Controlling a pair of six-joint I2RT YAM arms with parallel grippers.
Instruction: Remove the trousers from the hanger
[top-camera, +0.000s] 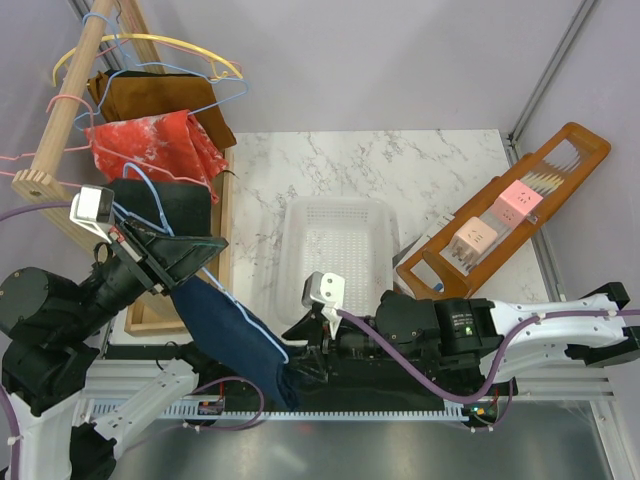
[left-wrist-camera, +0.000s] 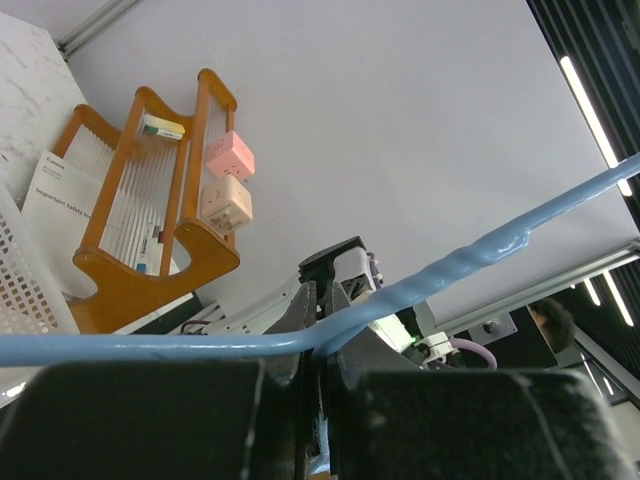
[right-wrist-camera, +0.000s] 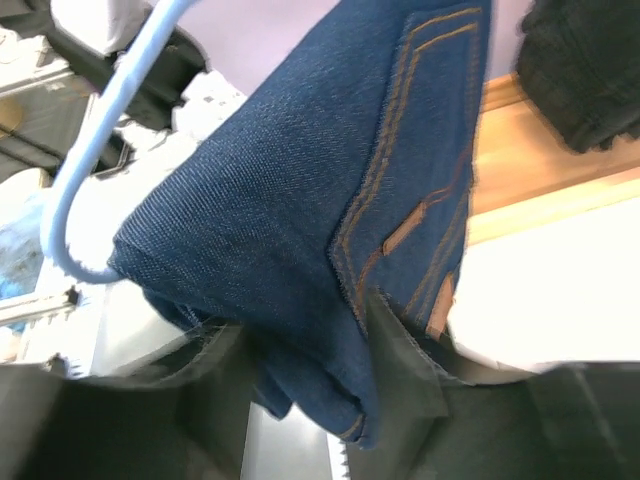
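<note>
1. Left claw (left-wrist-camera: 318, 365) clenched on blue wire hanger (left-wrist-camera: 150, 348).
2. Right claw (right-wrist-camera: 310, 385) closing on denim trousers (right-wrist-camera: 280, 200), draped over hanger, at near table (top-camera: 260, 160) edge.
3. White basket (top-camera: 340, 203) just beside, right.

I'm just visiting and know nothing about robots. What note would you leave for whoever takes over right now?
Left pincer: shut on the blue hanger.
Right pincer: jaws either side of the denim trousers, at their lower end; grip unclear.
Done: nothing yet; the trousers are draped over the hanger.
Left: grip them and pull them off.
</note>
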